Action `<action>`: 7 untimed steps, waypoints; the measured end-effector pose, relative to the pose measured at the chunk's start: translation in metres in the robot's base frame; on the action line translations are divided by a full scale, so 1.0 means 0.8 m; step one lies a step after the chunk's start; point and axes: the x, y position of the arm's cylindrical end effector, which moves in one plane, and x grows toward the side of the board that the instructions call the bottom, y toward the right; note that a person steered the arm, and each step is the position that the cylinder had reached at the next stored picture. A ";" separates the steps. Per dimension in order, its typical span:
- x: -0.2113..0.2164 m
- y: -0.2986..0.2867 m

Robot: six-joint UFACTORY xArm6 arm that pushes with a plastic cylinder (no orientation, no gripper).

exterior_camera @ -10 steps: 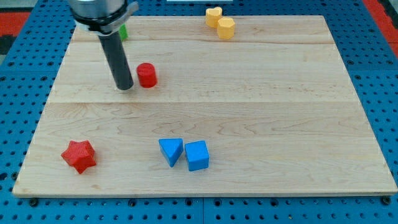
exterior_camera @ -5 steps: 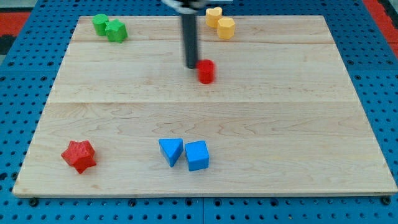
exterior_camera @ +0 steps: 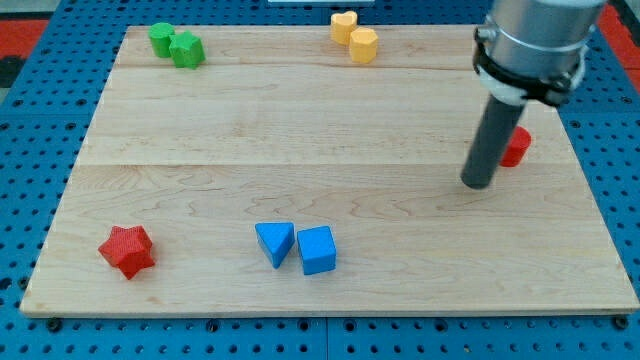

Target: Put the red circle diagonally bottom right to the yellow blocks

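1. Nearest on the worktop [exterior_camera: 400, 280], well below the yellow blocks [exterior_camera: 355, 36], lie the red star [exterior_camera: 127, 250], blue triangle [exterior_camera: 275, 243] and blue cube [exterior_camera: 317, 250].
2. I carry no claw; my tip [exterior_camera: 478, 183] rests far below-right of the yellow blocks.
3. The red circle [exterior_camera: 517, 146], half hidden by my rod, sits below-right of them.
4. Green blocks [exterior_camera: 177, 44] lie far left of them.

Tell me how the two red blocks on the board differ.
The red circle lies at the view's right, partly hidden behind the rod; the red star sits fully visible near the view's bottom left. The circle has a round outline, the star a spiky, pointed one. My tip is just left of and below the circle, far from the star. Both are the same red.
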 end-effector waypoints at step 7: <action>0.012 -0.491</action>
